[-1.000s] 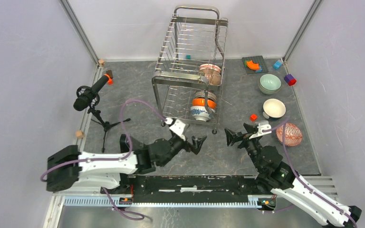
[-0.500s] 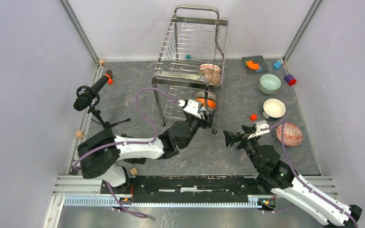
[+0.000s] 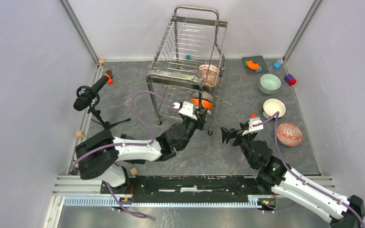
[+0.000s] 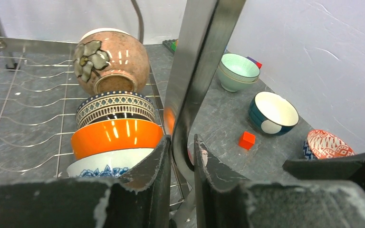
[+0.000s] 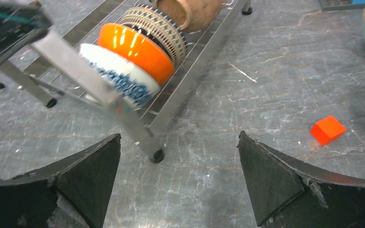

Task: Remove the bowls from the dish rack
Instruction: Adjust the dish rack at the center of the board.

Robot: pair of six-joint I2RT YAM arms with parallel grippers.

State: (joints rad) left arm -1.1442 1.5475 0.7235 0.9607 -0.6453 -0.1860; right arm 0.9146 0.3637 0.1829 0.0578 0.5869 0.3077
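Observation:
The steel dish rack [image 3: 185, 47] stands at the back middle. Its lower tier holds a row of bowls on edge: brown with a flower [image 4: 110, 59], net-patterned [image 4: 115, 107], orange [image 4: 116, 137] and blue-and-white [image 4: 104, 164]. My left gripper [image 4: 180, 152] is shut on the rack's front right upright post [image 4: 197, 71], beside the orange bowl [image 3: 202, 101]. My right gripper [image 5: 178, 137] hangs open over bare table just to the right of the rack's foot [image 5: 158, 156]. A pale green bowl [image 3: 270, 83], a white-lined bowl [image 3: 274, 108] and a red-patterned bowl [image 3: 289, 134] sit on the table to the right.
A microphone on a tripod [image 3: 89, 95] stands at the left. A small orange block [image 5: 328, 129] lies near the white-lined bowl. A dark tray [image 3: 254, 64] and coloured blocks are at the back right. Walls close in both sides.
My left arm reached forward to the rack and its jaws closed on the front right post. The rack has shifted a little to the left. The right gripper edged left, still open.

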